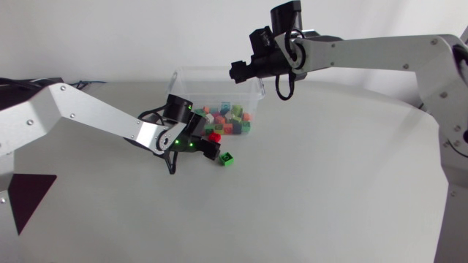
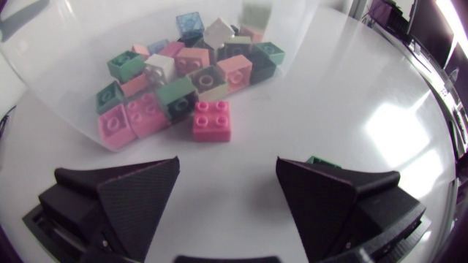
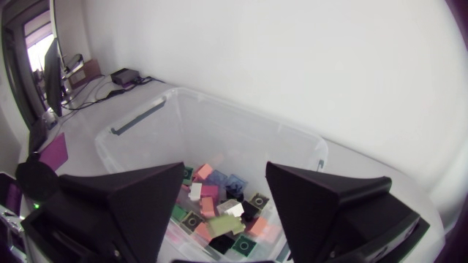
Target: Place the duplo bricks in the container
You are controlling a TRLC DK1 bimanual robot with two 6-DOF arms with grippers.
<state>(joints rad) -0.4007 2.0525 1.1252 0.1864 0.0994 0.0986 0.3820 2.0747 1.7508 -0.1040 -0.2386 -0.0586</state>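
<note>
Duplo bricks (image 3: 219, 208) in many colours lie heaped on the floor of the clear container (image 3: 139, 117), and my right jaws hang above them, spread wide with nothing between. Two pieces are left out on the table (image 1: 329, 190). A pink brick (image 2: 212, 120) sits studs-up just outside the container's front wall, ahead of my left jaws and roughly on their centre line. A green brick (image 1: 227, 158) lies a little further out, half hidden behind one finger in my left wrist view. My left jaws are low over the table, fully open and holding nothing.

I judge these bricks to be light, hard and hollow: they will not give under pressure, and their smooth walls could slide or pop out of a crooked pinch. The pink one looks best taken on two opposite flat sides, low on the body and below the studs, with my fingers square to it. Its closeness to the container wall may crowd that approach, so the sides facing along the wall seem the safer pair.
</note>
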